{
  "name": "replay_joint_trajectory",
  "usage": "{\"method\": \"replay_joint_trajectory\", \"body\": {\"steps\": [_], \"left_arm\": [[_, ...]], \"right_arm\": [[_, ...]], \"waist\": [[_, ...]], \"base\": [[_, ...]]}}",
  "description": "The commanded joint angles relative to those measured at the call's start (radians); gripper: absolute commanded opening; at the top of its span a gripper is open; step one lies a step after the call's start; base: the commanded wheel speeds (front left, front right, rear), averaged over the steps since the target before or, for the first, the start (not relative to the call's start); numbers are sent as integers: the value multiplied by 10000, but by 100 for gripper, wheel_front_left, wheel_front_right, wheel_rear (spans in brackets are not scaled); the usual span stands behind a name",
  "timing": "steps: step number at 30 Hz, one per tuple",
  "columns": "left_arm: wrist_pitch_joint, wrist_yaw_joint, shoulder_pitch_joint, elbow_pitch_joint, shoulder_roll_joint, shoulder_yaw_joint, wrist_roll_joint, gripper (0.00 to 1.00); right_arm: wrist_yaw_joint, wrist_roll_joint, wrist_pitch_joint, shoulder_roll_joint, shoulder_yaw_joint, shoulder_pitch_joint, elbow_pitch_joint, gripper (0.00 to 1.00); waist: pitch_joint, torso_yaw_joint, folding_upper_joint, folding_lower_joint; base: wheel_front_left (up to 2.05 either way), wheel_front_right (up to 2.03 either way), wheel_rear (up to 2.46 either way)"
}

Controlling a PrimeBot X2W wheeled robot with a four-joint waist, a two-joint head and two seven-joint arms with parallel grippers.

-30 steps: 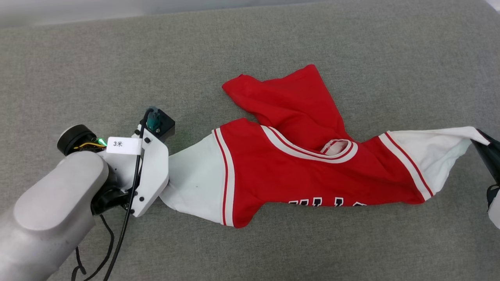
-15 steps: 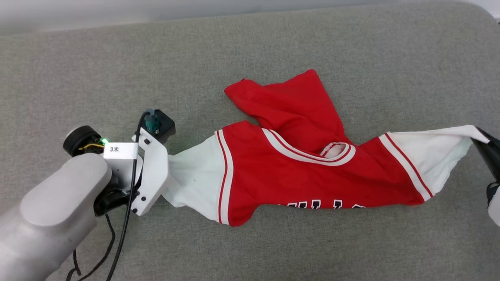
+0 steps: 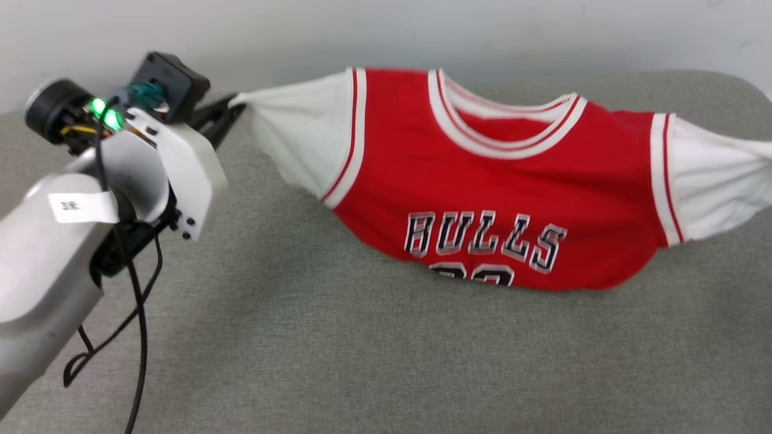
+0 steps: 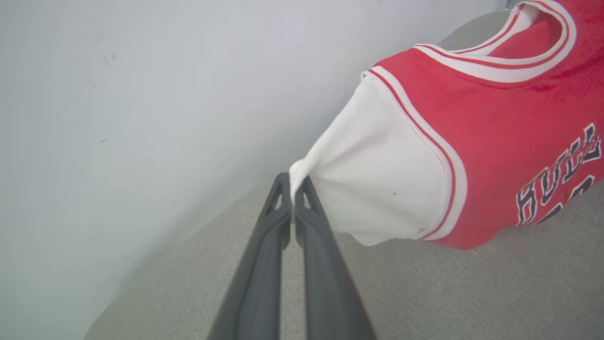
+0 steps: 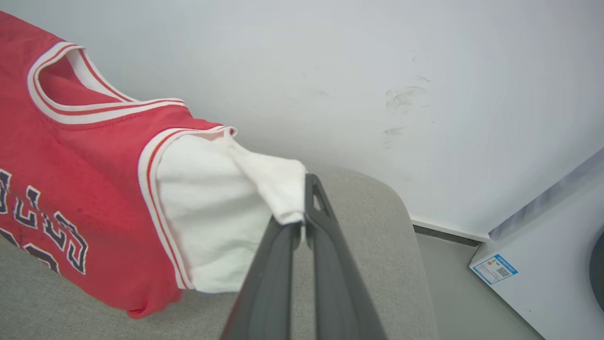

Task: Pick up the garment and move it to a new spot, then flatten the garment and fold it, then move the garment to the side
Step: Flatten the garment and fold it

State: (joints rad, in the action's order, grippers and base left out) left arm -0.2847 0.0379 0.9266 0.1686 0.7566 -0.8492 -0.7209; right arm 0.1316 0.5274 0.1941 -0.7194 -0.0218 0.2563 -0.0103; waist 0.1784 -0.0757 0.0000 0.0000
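Note:
The garment (image 3: pixel 482 175), a red jersey with white sleeves and black lettering, hangs spread out above the grey cushion (image 3: pixel 362 361). Its front faces me and its lower hem rests on the cushion. My left gripper (image 3: pixel 228 113) is shut on the tip of one white sleeve (image 4: pixel 377 198); the left wrist view has the fingertips (image 4: pixel 283 189) pinching the cloth. My right gripper (image 5: pixel 302 205) is shut on the other white sleeve (image 5: pixel 212 203), whose cloth drapes over one finger. The garment (image 5: pixel 71 156) is pulled taut between the two.
A pale wall (image 3: pixel 362 30) rises right behind the cushion. The cushion's rounded corner (image 5: pixel 391 208) ends at the right, with floor (image 5: pixel 448 269) beyond it and a white cabinet with a blue label (image 5: pixel 542 245). A black cable (image 3: pixel 139 325) hangs from my left arm.
The garment lay crumpled on the cushion; now both grippers hold it raised by the sleeves, spread with its lettering showing. The head camera has tilted up toward the wall.

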Motion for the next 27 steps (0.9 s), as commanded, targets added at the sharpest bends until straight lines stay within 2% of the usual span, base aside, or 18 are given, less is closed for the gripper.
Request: {"method": "replay_joint_trajectory", "body": {"steps": [1,10,16,20,27], "left_arm": [[187,-126,158,-187,75,128,115,0],[968,-974,811,-1885,470,1110,343,0],[1099,-1264,1391,-2526,605,1673,311,0],[952,-1175,1933,-2577,489,1805,316,0],[784,-932,3370,-2125,-173,2031,164,0]], "right_arm": [[-18,-13,-39,-60,93,174,-70,0],[-18,-117,-54,-294,790,1016,-581,0],[-18,-21,-23,-567,1075,1946,-774,0],[-18,157,69,-768,1045,2751,-779,0],[-18,460,120,-1076,508,4695,-328,0]], "waist": [[-167,107,0,0],[-531,276,0,0],[-503,397,0,0],[-305,479,0,0],[661,585,0,0]], "base": [[0,0,0],[0,0,0],[0,0,0],[0,0,0],[0,0,0]]}}
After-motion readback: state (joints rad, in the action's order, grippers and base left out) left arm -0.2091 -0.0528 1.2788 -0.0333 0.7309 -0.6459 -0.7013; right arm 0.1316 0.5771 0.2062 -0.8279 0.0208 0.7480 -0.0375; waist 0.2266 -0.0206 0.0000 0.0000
